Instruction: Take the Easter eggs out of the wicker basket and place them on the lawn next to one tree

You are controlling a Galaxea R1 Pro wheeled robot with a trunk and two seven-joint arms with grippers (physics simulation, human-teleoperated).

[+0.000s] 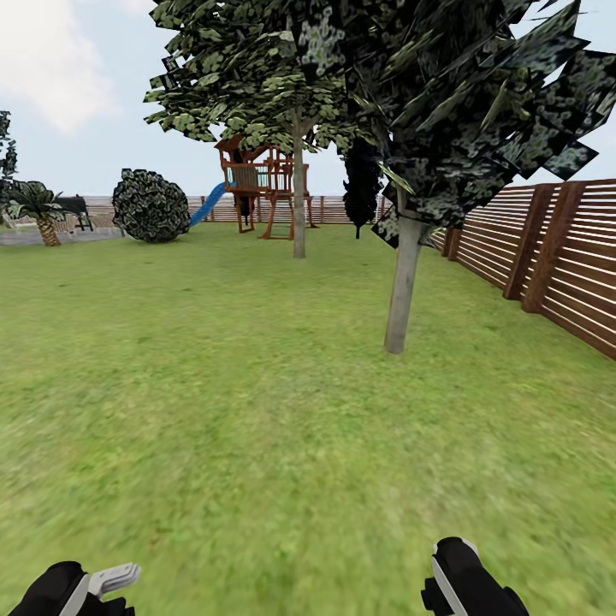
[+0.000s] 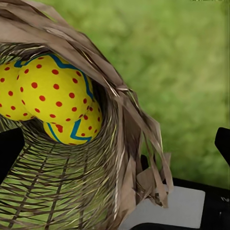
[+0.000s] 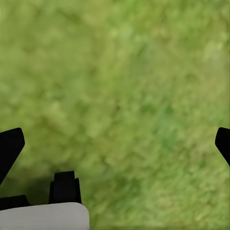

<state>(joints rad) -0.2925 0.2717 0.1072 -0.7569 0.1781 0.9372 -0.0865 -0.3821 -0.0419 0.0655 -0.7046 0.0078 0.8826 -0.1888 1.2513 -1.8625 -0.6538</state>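
Head view puts the lawn (image 1: 214, 411) ahead of me, with the tree (image 1: 402, 291) near the fence (image 1: 547, 257). I'd roll up beside its trunk, steadily. My left hand (image 2: 115, 143) is open over the basket (image 2: 72, 191). Three eggs (image 2: 52, 88) sit inside. My right hand (image 3: 115, 141) is released, over grass.

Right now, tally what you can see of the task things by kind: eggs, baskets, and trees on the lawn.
Easter eggs: 3, all in the basket
Wicker basket: 1
Dark-crowned tree: 1
Lighter green tree: 1
Black columnar tree: 1
Total: 7
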